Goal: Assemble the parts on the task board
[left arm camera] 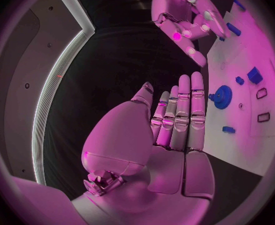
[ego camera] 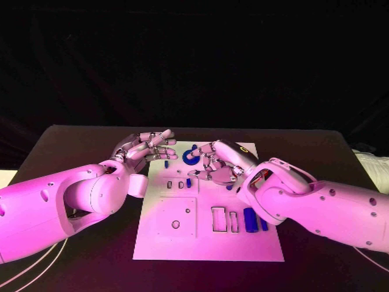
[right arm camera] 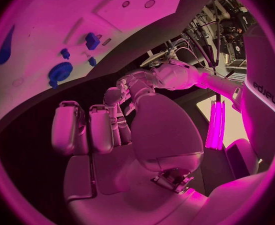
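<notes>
Your left robot hand hovers empty, fingers straight, beside the task board, while your right robot hand, fingers curled on nothing, hangs over the blue gear, likely readying a pick.

White task board flat mid-table, blue gear and small blue parts on it.

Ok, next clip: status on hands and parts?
Left hand open, fingers straight, at board's far left edge. Right hand partly closed above the board, holding nothing. Blue gear and small blue parts on board. Nothing blocking.
</notes>
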Available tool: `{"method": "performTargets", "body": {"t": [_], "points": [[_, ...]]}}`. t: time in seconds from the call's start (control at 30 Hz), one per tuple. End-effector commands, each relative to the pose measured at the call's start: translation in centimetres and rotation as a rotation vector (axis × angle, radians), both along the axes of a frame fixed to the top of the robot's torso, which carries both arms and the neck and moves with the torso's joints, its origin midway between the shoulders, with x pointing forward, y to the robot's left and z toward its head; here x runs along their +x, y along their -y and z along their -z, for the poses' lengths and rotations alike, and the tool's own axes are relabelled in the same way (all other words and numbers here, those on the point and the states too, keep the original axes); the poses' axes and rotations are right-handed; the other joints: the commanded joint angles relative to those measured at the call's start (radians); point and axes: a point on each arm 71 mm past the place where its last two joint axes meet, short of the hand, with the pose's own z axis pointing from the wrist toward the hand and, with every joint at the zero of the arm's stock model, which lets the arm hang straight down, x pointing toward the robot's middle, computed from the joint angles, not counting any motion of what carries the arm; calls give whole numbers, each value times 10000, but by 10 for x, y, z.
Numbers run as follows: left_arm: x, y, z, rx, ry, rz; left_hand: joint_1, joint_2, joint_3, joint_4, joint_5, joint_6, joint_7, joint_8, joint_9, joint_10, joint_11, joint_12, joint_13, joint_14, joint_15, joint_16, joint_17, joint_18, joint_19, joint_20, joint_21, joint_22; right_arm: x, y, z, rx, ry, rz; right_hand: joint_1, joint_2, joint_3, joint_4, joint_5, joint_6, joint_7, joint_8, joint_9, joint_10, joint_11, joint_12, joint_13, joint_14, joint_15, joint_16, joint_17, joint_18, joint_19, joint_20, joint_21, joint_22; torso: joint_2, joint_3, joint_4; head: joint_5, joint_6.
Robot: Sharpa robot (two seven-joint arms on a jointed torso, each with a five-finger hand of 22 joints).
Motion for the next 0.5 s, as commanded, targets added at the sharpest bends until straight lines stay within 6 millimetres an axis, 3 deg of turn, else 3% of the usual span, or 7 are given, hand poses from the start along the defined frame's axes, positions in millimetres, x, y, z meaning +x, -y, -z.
{"method": "performTargets", "body": {"t": [0.03,0.13,0.17,0.2,0.3,0.37,0.5], "points": [[1,-2,2,1464,258,374,-14,35,42,-19,54,382,-157,119,50,478,-165,98,91,434,-197,304,308,137,329,-168,310,158,-8,6,-9,659,-788,-1486,157,37,-18,-57,64,154,-57,91,38,123,-55,253,173,514,34,89,106,-47,88,9,52,59,-42,-13,-23,-40,10],[2,-4,6,2453,-63,669,20,-56,123,-12,47,827,-435,316,161,1132,-494,347,275,1454,-533,1362,1069,131,1021,-482,1069,572,-7,25,-17,1097,-1345,-1250,297,98,-10,-111,117,253,-77,151,64,304,-80,579,445,523,14,115,138,-55,111,-7,72,99,-93,-21,-61,-16,-33],[2,-5,8,2855,-208,832,-26,-81,125,36,52,905,-530,384,204,1271,-540,444,361,1823,-648,2352,1885,112,1260,-591,1414,773,-6,33,-20,1275,-1521,-1080,327,117,-6,-120,138,266,-79,160,68,342,-83,649,503,527,10,127,152,-58,120,-11,80,116,-102,-14,-77,11,-33],[2,-5,9,3254,-281,1074,-105,-158,85,82,50,1070,-658,563,314,1498,-684,670,533,2301,-792,4339,3604,130,1529,-750,1923,1098,-5,39,-22,1414,-1648,-912,349,140,-1,-125,164,279,-80,168,71,371,-85,701,545,531,8,138,165,-62,130,-14,89,133,-121,-2,-96,28,-23],[6,-6,9,4785,-193,1856,-464,-511,-315,153,27,1263,-994,1314,881,1969,-1051,1886,1447,3573,-1064,10878,9531,-627,3255,-1029,6243,6467,-1,57,-30,1776,-1908,-359,415,237,23,-130,263,346,-88,212,89,432,-94,822,645,538,-2,155,185,-67,147,-25,104,159,-167,25,-127,24,-27],[9,-8,8,5853,-264,2349,-704,-518,-555,287,50,1071,-1126,1873,1362,1788,-1139,2936,2335,3815,-1193,12313,10908,-867,3577,-1050,7488,8091,2,68,-34,1939,-1962,-27,440,295,36,-124,332,391,-93,245,101,444,-101,859,675,539,-8,156,187,-68,150,-31,109,164,-206,39,-140,36,-42],[15,-12,8,7937,-747,3119,-1457,-332,-1267,1125,-4,413,-1150,3520,2822,981,-1376,6001,5094,3892,-1195,12609,11196,-1042,3802,-1202,8874,9971,9,86,-42,2031,-1853,522,452,318,40,-122,368,396,-93,253,103,449,-103,876,691,540,-10,158,190,-68,151,-34,110,165,-287,71,-167,100,-56]]}}
